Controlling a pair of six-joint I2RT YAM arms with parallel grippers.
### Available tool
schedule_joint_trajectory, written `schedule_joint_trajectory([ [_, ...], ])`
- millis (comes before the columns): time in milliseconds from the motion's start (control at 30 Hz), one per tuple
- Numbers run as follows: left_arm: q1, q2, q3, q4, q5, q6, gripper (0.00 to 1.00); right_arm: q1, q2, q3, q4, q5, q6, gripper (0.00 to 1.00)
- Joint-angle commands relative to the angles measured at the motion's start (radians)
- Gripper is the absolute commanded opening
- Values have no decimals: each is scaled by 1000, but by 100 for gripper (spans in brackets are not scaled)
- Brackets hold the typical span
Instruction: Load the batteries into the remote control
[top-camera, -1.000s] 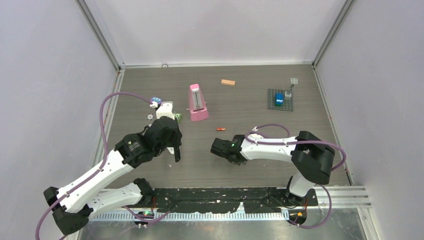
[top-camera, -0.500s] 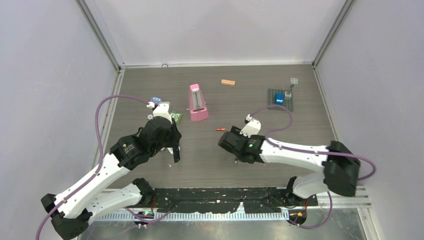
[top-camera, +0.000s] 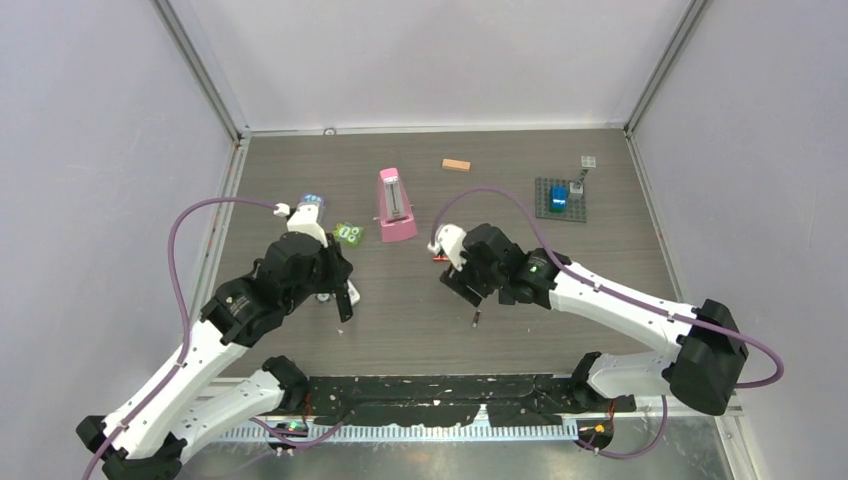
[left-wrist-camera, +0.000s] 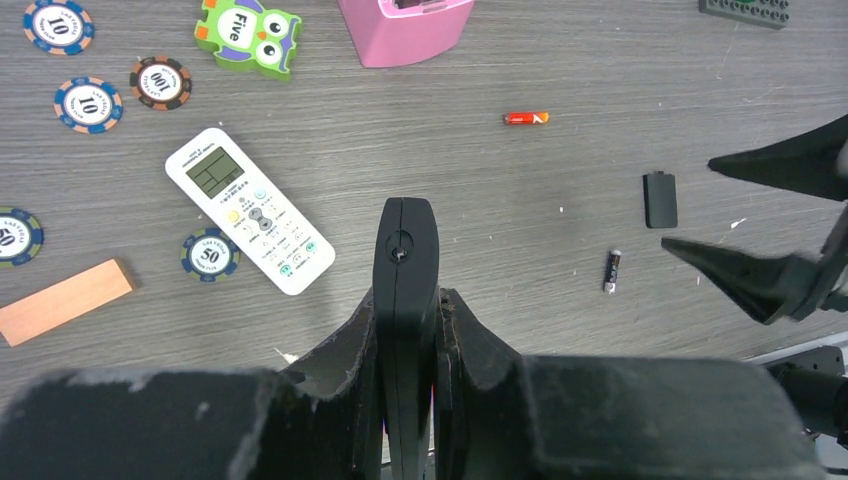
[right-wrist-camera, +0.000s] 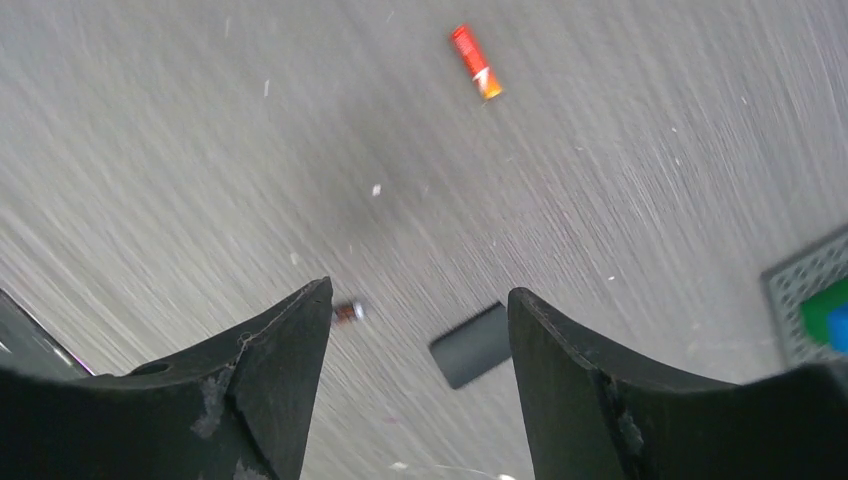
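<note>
One red battery (right-wrist-camera: 475, 61) lies on the tabletop (right-wrist-camera: 650, 150) ahead of the wide-open, empty right jaws, one dark battery (right-wrist-camera: 347, 312) just beside one of them, and the left jaws are closed on something.

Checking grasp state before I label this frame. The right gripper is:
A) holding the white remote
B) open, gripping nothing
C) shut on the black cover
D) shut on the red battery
B: in the right wrist view the right gripper has its fingers spread wide with nothing held, while the red battery and the black cover lie loose on the table.
</note>
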Motion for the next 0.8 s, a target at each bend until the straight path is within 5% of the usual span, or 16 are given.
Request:
schedule_joint_trajectory([
  [0,37,-23,41,30,61,41,0,5,-23,-113,21,-170,-570,70],
  [267,154,-62,40,50,226,57,0,3,2,-246,145,-244,-786,67],
  [767,236,-52,33,68,342,69,0,17,105,-286,123,-298,-870,63],
])
